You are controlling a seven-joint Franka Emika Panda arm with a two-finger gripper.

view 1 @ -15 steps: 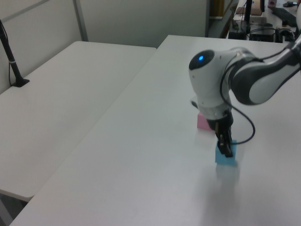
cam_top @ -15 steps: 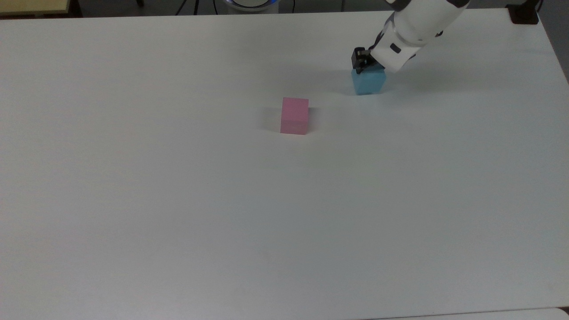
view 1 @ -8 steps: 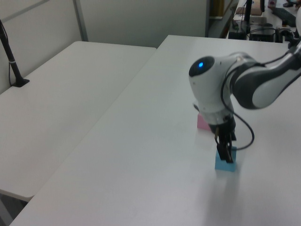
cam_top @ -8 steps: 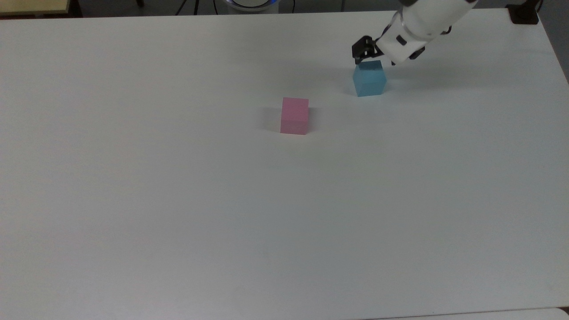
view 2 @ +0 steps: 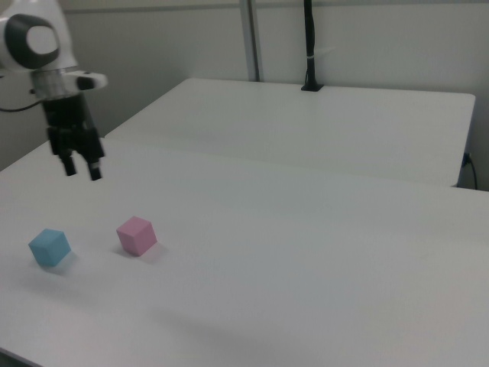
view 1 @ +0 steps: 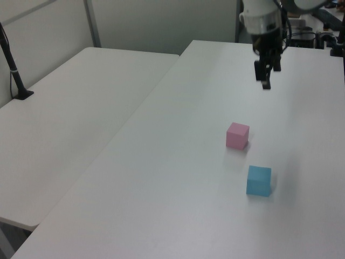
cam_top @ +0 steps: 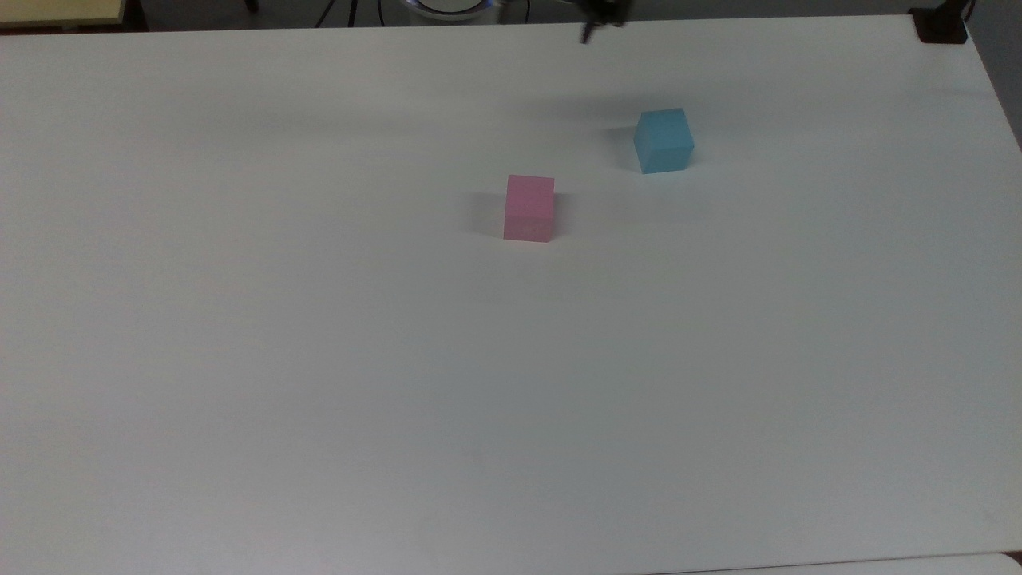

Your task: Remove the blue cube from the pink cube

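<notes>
Two cubes sit apart on the white bench, and that tells you most of what you need: the blue cube rests flat on the bench surface, up and toward the top view's right of the pink cube, with bare bench between them and no face touching. In the left view the blue cube lies nearer the camera than the pink cube; in the right view the blue cube is on the right view's left of the pink cube. By that layout the unstacking looks done, so the step in hand is, as I judge it, the retreat. Your gripper hangs well above the bench and well clear of both cubes, also seen at, with its fingers fully open and holding nothing. To finish well, keep the arm high and travel away from the cubes, not across them, so that neither gets nudged back together.
</notes>
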